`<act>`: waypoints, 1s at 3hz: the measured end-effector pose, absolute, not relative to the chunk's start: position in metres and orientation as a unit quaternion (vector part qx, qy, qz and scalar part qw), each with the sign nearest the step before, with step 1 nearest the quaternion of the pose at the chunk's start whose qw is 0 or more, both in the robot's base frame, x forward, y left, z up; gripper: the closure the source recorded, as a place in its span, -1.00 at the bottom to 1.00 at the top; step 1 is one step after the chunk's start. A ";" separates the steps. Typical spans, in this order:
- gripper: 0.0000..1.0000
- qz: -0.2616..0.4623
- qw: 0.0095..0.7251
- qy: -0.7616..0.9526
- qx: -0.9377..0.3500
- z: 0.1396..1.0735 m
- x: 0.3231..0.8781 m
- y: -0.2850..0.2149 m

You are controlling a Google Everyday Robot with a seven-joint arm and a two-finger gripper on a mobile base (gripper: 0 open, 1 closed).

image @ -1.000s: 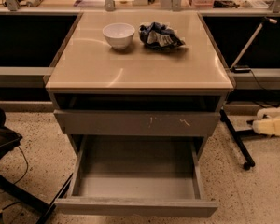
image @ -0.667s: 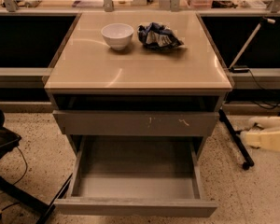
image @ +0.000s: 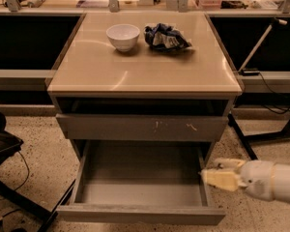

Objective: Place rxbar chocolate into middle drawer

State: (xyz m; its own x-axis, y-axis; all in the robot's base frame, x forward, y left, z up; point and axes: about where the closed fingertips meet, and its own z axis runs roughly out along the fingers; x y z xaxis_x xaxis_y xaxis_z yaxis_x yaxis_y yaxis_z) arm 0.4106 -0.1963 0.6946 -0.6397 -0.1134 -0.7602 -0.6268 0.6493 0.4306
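Note:
The middle drawer [image: 140,215] is pulled out of the cabinet. Its plain grey front faces me and its grey box interior shows nothing inside. My gripper [image: 210,174] comes in from the lower right. It sits at the drawer's right side wall, about level with the rim. No black-wrapped rxbar chocolate shows anywhere; it is hidden or out of view.
Above the open drawer is a grey drawer front with whitish scratches [image: 142,127]. On the beige cabinet top [image: 135,71] stand a white bowl [image: 123,36] and a crumpled blue-and-white snack bag [image: 165,36]. Black stand legs [image: 241,141] are at the right, and a dark chair base [image: 9,178] at the left.
My gripper has moved left and lower, from the far right of the view to the open drawer's right side. The bowl, the bag and the drawers have not moved.

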 end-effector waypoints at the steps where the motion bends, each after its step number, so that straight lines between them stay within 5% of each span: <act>1: 1.00 0.343 0.346 0.849 -0.204 0.662 0.398 -0.191; 3: 1.00 0.328 0.366 0.850 -0.191 0.640 0.428 -0.196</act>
